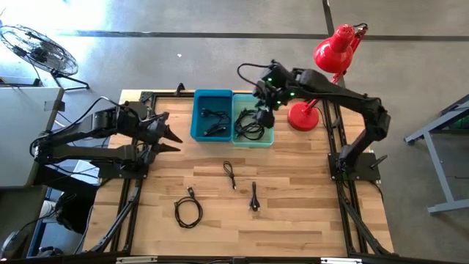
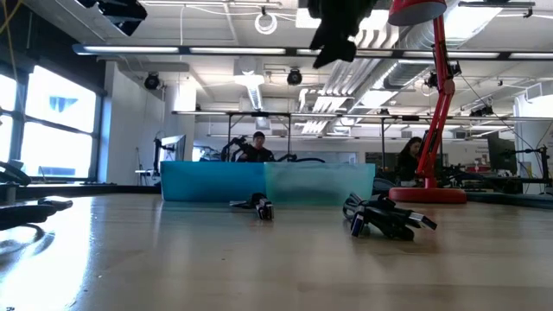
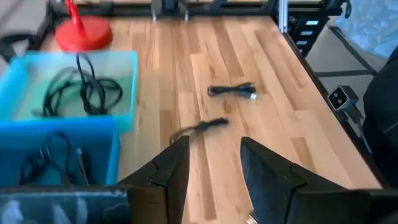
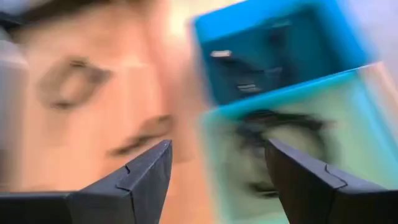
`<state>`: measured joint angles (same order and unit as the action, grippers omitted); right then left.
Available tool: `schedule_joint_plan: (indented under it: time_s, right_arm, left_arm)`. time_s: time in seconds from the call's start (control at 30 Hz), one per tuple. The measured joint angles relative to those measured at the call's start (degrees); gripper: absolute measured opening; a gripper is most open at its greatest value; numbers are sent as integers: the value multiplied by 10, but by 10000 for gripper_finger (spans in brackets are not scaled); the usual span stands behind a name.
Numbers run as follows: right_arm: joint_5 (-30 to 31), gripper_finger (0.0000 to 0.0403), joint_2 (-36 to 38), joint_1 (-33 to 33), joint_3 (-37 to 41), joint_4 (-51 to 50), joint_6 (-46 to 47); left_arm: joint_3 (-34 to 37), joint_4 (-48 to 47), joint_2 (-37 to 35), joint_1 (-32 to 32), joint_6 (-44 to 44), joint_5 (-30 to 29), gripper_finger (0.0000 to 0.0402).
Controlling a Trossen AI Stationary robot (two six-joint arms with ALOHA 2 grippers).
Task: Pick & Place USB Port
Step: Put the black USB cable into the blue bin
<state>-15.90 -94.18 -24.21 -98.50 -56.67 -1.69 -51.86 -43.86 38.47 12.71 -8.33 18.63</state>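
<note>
The left gripper (image 1: 173, 137) waits over the table's left side, its fingers apart and empty. Three USB cables (image 1: 188, 211) lie on the wooden table (image 1: 293, 213). The right gripper (image 1: 264, 117) hovers above the light-blue bin (image 1: 253, 139), fingers wide apart, holding nothing; cables (image 1: 249, 123) lie inside.

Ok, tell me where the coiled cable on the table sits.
High view: the coiled cable lies on the table's front left, left of the short cable, well clear of both bins.
</note>
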Motion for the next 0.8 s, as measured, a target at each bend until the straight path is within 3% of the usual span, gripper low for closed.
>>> schedule_joint_plan:
  time_s: [0.07, 0.17, 0.43, 0.8]
  right_arm:
    - [-61, 249, 12, 4, 0, -14, 40]
    - [-72, 249, 25, 25, 0, -44, 79]
    - [29, 249, 24, 140, 0, -136, 193]
    - [206, 249, 20, 294, 0, -141, 506]
  left_arm:
    - [0, -4, 2, 0, 20, -3, 140]
    - [0, -14, 4, 0, 44, -20, 140]
    - [0, -53, 4, 0, 84, -78, 140]
    - [0, -111, 4, 0, 37, -92, 140]
